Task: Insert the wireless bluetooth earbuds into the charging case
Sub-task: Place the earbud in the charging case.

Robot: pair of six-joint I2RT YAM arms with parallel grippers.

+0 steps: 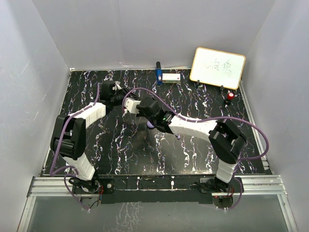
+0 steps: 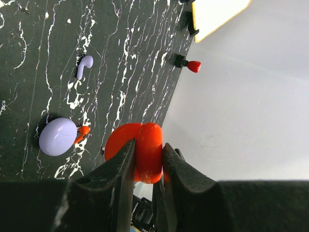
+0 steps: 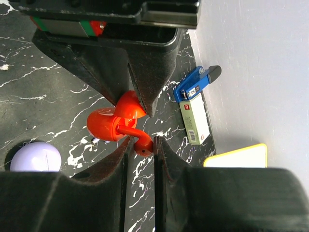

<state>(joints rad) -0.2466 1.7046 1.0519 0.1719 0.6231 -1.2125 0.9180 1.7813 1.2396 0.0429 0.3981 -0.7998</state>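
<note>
Bright diffuse light; soft shadows; close foreground blurred.

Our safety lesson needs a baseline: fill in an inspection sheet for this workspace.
Surface: black marbled tabletop.
Job's things: open red charging case, red earbud at its opening; lilac earbud loose on tabletop.
Clutter: lilac case, whiteboard, white-green box, red-capped object.
Grippers: left gripper shut on red charging case; right gripper shut on red earbud.
Cables: purple cables along both arms.
Surroundings: white walls.
</note>
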